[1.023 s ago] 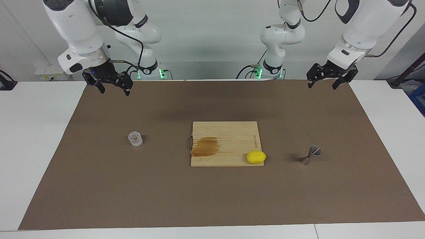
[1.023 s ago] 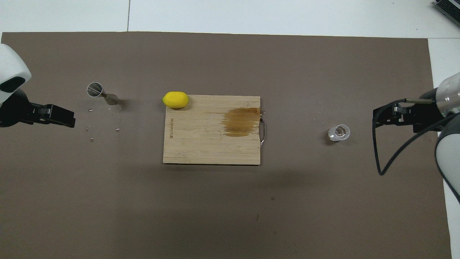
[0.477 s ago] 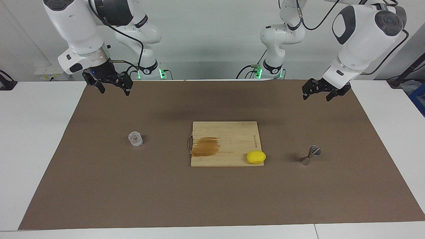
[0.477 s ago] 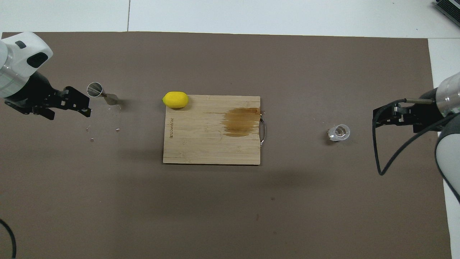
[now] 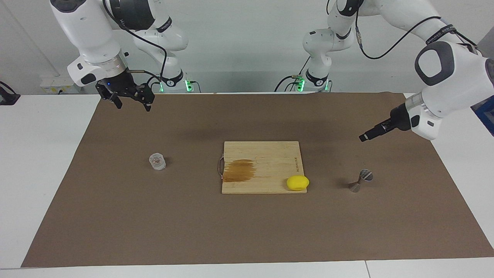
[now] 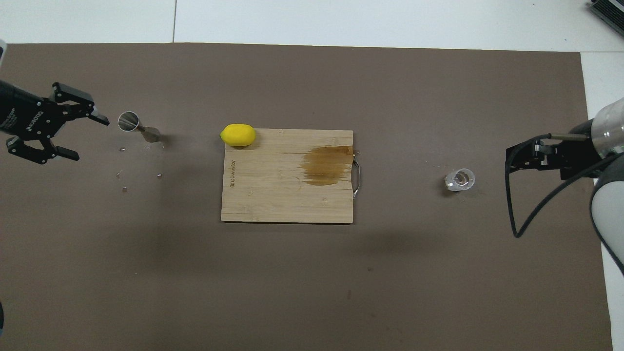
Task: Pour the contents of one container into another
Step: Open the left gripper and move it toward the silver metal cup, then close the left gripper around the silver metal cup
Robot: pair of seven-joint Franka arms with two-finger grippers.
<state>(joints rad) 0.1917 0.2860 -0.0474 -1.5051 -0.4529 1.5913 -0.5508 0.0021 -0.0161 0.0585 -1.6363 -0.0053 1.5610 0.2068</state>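
The clear glass cup (image 5: 157,161) stands on the brown mat toward the right arm's end; it also shows in the overhead view (image 6: 459,179). The metal jigger (image 5: 361,180) stands on the mat toward the left arm's end and shows in the overhead view (image 6: 139,127) too. My left gripper (image 5: 364,137) hangs open and empty over the mat beside the jigger, on its left-arm-end side (image 6: 90,139). My right gripper (image 5: 133,105) waits open and empty, raised over the mat's right-arm end, and shows in the overhead view (image 6: 509,158).
A wooden cutting board (image 5: 266,154) with a brown stain (image 5: 239,170) lies at the middle of the mat. A yellow lemon (image 5: 297,182) sits at its corner toward the jigger. Small specks (image 6: 123,174) lie on the mat next to the jigger.
My left gripper has come down and away from the robots toward the jigger, and its wrist has turned. The right arm, cup and jigger have not moved.
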